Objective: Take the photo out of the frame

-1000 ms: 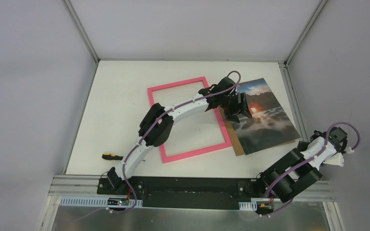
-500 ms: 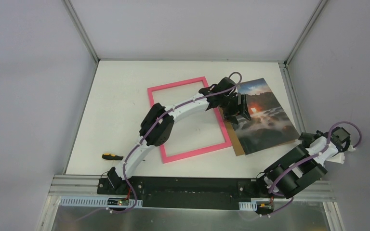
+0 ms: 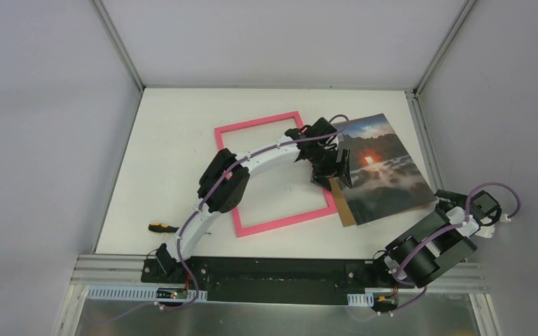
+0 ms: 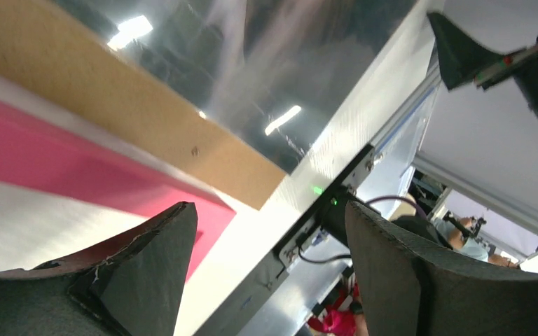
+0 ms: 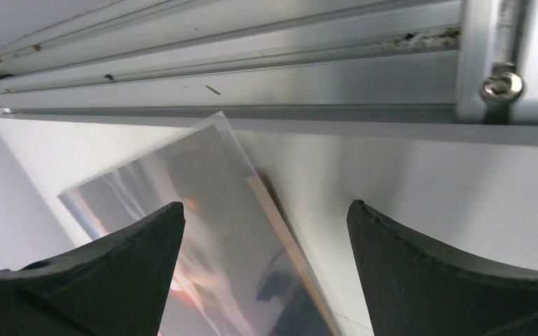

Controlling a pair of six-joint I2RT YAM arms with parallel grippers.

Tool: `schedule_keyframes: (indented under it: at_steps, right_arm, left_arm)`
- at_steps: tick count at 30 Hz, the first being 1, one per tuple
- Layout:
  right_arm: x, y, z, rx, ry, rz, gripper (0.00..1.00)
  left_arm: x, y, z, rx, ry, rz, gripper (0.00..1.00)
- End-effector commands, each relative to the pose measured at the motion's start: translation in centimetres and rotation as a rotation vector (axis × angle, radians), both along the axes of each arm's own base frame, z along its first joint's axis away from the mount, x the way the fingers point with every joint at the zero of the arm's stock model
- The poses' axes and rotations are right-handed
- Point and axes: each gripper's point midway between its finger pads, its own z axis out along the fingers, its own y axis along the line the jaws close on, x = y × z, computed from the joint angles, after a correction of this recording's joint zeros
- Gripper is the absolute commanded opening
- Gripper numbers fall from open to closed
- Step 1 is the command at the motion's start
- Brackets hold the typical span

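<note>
The pink frame (image 3: pixel 280 221) lies flat mid-table, and bare table shows through its opening. Right of it lies the photo (image 3: pixel 385 175) on its brown board, face up, its left edge against the frame's right bar. My left gripper (image 3: pixel 330 171) hovers over that seam, open and holding nothing. In the left wrist view, the left gripper (image 4: pixel 270 231) frames the pink bar (image 4: pixel 56 161), the board (image 4: pixel 147 133) and the glossy photo (image 4: pixel 273 56). My right gripper (image 3: pixel 444 198) sits off the photo's near right corner, open and empty. In the right wrist view, the right gripper (image 5: pixel 263 217) faces the photo (image 5: pixel 203 238).
A small orange-handled screwdriver (image 3: pixel 161 227) lies at the table's near left. Metal rails (image 3: pixel 424 140) and white walls border the table on its sides and back; the right rail runs close past the photo's right edge.
The right gripper's jaws have spread wide and it has swung slightly toward the photo's corner. The left gripper has shifted a little left and nearer, opening slightly. Photo and frame have not moved.
</note>
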Motion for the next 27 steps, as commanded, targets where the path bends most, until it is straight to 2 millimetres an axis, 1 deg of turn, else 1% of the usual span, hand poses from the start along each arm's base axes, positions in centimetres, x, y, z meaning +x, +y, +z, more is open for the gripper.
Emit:
schedule_keyframes:
  at_steps: [1,4,7,10,12,17,20,27]
  right_arm:
    - [2.7,-1.9,1.9,-0.078,-0.142,0.020,0.90]
    - [3.5,-2.4,2.3,-0.080,-0.151,0.057,0.90]
    - [4.9,-3.1,2.9,-0.085,-0.194,0.100,0.89]
    - [5.7,-3.0,3.2,-0.073,-0.221,0.139,0.89]
    - [5.8,-3.0,3.3,-0.073,-0.232,0.146,0.89]
    - [6.6,-2.8,3.4,-0.070,-0.284,0.158,0.88]
    - [6.6,-3.0,2.8,-0.063,-0.274,0.162,0.88]
    - [6.6,-3.6,2.7,-0.085,-0.253,0.167,0.87]
  left_arm:
    - [-1.5,1.3,6.7,-0.095,-0.038,-0.056,0.79]
    - [-2.2,1.7,7.6,-0.105,-0.025,-0.060,0.79]
    - [-2.2,1.8,8.7,-0.120,-0.038,-0.060,0.79]
    - [-2.2,1.5,9.7,-0.144,-0.034,-0.062,0.79]
    - [-2.2,1.2,10.2,-0.158,-0.030,-0.063,0.79]
    - [-2.0,0.8,10.7,-0.173,-0.028,-0.064,0.79]
    - [-2.1,0.9,10.6,-0.172,-0.024,-0.067,0.79]
    - [-2.3,1.2,10.7,-0.171,-0.021,-0.071,0.79]
